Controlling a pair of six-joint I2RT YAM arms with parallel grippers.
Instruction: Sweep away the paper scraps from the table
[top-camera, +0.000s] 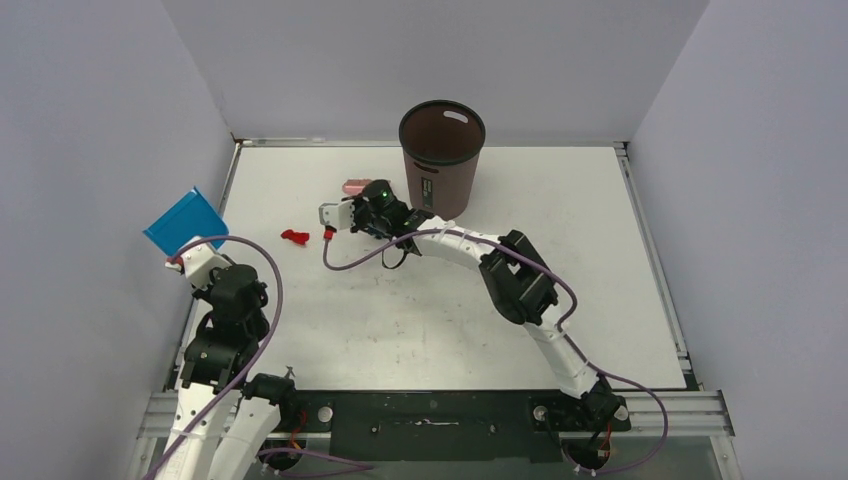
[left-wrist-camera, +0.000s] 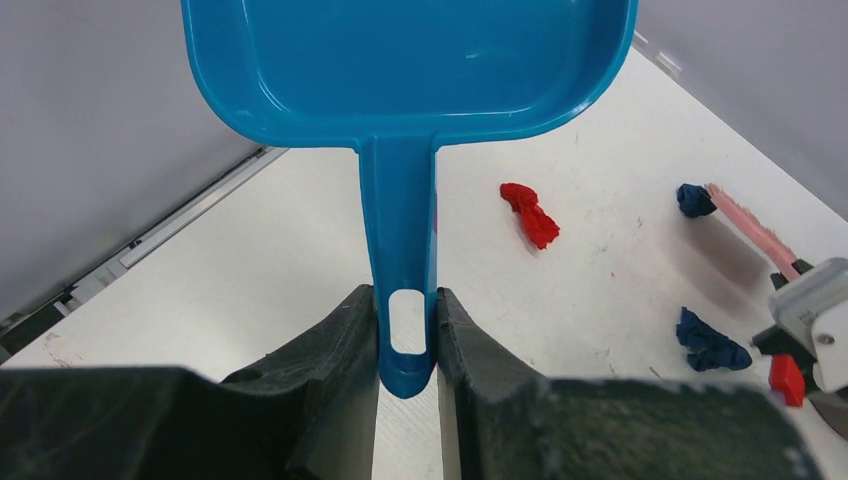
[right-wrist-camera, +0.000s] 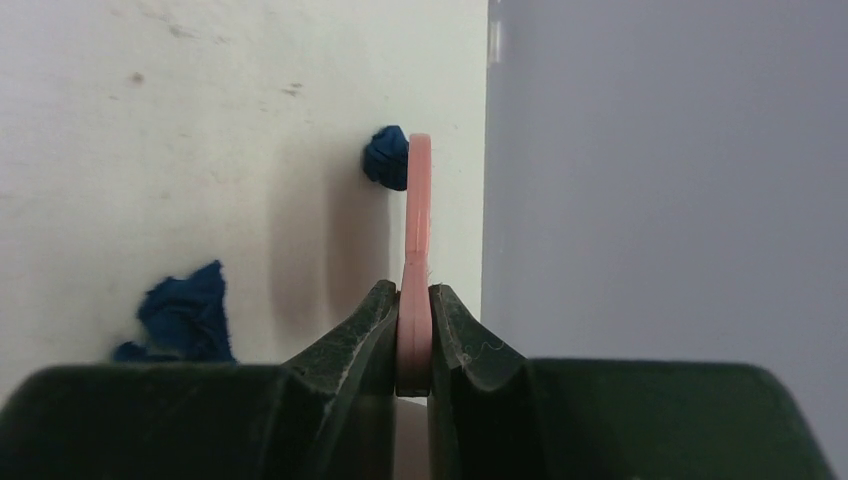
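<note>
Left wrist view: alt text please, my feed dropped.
The left tool grips the blue dustpan by its handle over the white table. Beyond lie a red paper scrap, a navy scrap, and another below the pink brush's tip.

The white, scuffed table carries 1 red paper scrap near the right gripper, 1 dark blue scrap just ahead of its fingertips, a second dark blue scrap off to the side of its fingers, and 1 brown bin standing just beside it.
</note>
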